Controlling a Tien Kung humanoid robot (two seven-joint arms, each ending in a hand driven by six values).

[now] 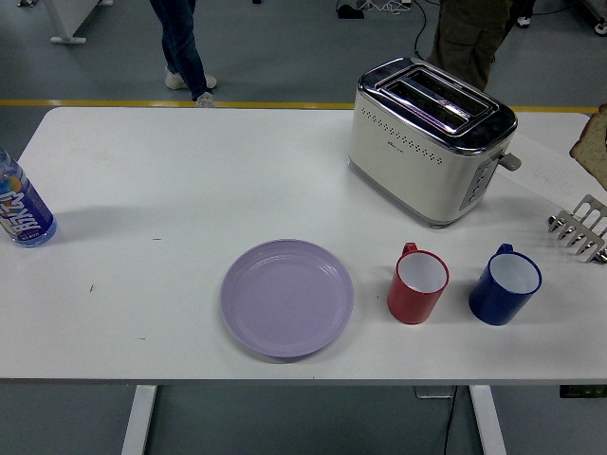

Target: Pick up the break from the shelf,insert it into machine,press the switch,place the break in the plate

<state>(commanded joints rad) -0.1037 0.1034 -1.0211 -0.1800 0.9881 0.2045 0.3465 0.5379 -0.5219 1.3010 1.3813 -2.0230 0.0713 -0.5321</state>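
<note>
A slice of bread (pixel 594 147) shows at the right edge of the head view, cut off by the frame and raised above the metal rack (pixel 580 229). Whatever holds it lies outside the picture. The cream and chrome toaster (pixel 432 142) stands at the back right with both slots empty and its lever (pixel 510 162) facing right. A lilac plate (pixel 287 297) lies empty near the front middle. Neither of my hands is in view.
A red mug (pixel 417 284) and a blue mug (pixel 505 284) stand between plate and rack. A blue bottle (pixel 21 209) stands at the left edge. Two people's legs (pixel 185 43) (pixel 469 38) are beyond the far side.
</note>
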